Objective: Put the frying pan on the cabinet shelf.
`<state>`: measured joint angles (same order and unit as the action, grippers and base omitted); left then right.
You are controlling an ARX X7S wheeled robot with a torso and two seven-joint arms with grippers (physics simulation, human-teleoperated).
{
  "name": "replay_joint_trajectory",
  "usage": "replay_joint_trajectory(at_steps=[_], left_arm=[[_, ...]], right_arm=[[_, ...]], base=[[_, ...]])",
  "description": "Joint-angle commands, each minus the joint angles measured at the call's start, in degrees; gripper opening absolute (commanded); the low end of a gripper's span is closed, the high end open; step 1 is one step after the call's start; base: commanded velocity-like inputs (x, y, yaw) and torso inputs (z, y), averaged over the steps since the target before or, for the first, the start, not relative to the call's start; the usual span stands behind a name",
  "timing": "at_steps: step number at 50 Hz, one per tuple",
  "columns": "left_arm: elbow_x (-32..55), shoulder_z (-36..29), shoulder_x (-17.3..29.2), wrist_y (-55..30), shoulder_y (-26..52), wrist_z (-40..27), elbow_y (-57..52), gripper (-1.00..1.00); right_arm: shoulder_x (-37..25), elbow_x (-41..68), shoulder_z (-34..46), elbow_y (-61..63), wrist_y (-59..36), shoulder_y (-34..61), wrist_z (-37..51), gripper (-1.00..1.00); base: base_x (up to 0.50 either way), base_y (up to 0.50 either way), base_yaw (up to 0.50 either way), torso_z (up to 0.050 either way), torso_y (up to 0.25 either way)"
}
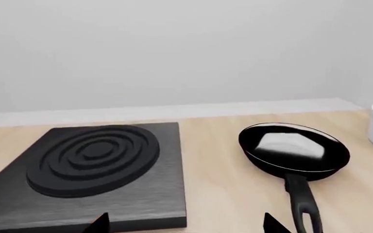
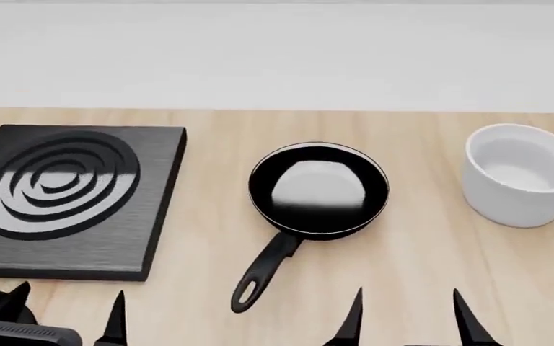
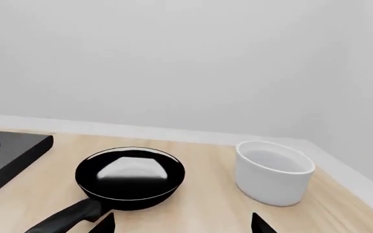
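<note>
The frying pan (image 2: 319, 189) rests flat on the wooden counter, its glossy black bowl in the middle and its slim handle (image 2: 257, 277) pointing toward the near edge. It also shows in the left wrist view as the pan (image 1: 293, 148) and in the right wrist view as the pan (image 3: 130, 177). My left gripper (image 2: 66, 310) is open in front of the stove plate, left of the handle tip. My right gripper (image 2: 407, 311) is open just right of the handle, holding nothing. Both the left gripper (image 1: 185, 221) and the right gripper (image 3: 182, 221) have wide gaps. The cabinet shelf is out of view.
A square black stove plate (image 2: 66, 194) with concentric rings lies at the left. At the right stands a white round bowl (image 2: 522, 173). A pale ledge and a white wall (image 2: 277, 50) close off the far side of the counter (image 2: 421, 245).
</note>
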<state>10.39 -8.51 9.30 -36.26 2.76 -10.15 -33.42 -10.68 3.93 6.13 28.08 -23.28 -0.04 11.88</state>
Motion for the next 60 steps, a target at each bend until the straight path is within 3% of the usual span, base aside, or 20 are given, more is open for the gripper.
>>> replay_joint_trajectory(at_steps=[1, 20, 50, 56, 60], left_arm=[[-0.11, 0.69, -0.51, 0.99, -0.42, 0.81, -0.07, 1.0], [1.72, 1.11, -0.31, 4.59, -0.08, 1.28, 2.2, 1.0], [0.18, -3.19, 2.25, 3.05, 0.25, 0.79, 0.95, 1.0], [1.53, -3.48, 2.04, -1.32, 3.71, 0.82, -0.83, 1.0], [1.88, -5.83, 2.69, -8.51, 9.03, 1.15, -2.6, 1.0]], right_arm=[[0.54, -0.53, -1.01, -0.61, 1.02, -0.24, -0.75, 1.0], [-0.33, 0.18, -0.58, -0.03, -0.06, 0.0, 0.42, 1.0], [-1.9, 0.86, 0.51, 0.2, 0.84, -0.22, 1.57, 1.0], [-2.03, 1.23, 0.47, 0.73, 0.09, -0.12, 1.87, 1.0], [-2.16, 1.35, 0.74, -0.05, 0.79, -0.21, 1.78, 1.0]], base=[[0.5, 0.0, 0.0, 0.0, 0.0], [0.5, 0.0, 0.0, 0.0, 0.0], [0.0, 0.0, 0.0, 0.0, -0.096], [0.0, 0.0, 0.0, 0.0, -0.04], [0.0, 0.0, 0.0, 0.0, 0.0]])
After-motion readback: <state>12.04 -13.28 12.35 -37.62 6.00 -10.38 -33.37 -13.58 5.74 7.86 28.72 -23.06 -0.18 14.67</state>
